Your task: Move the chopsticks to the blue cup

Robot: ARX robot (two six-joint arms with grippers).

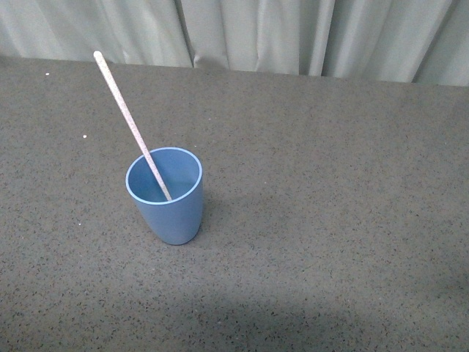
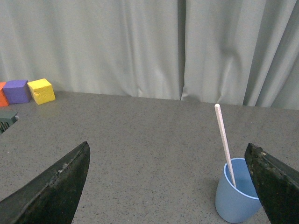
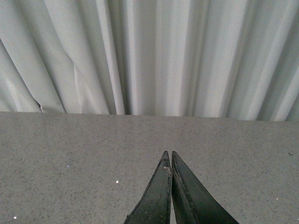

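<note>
While blue cup [image 1: 168, 196] holds leaning chopsticks [image 1: 129, 119], left gripper [image 2: 170, 182] wide apart, right gripper [image 3: 168, 161] closed, both empty.

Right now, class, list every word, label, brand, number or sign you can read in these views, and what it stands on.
None can be read: the blue cup, the chopsticks, the yellow block and the purple block show no print.
</note>
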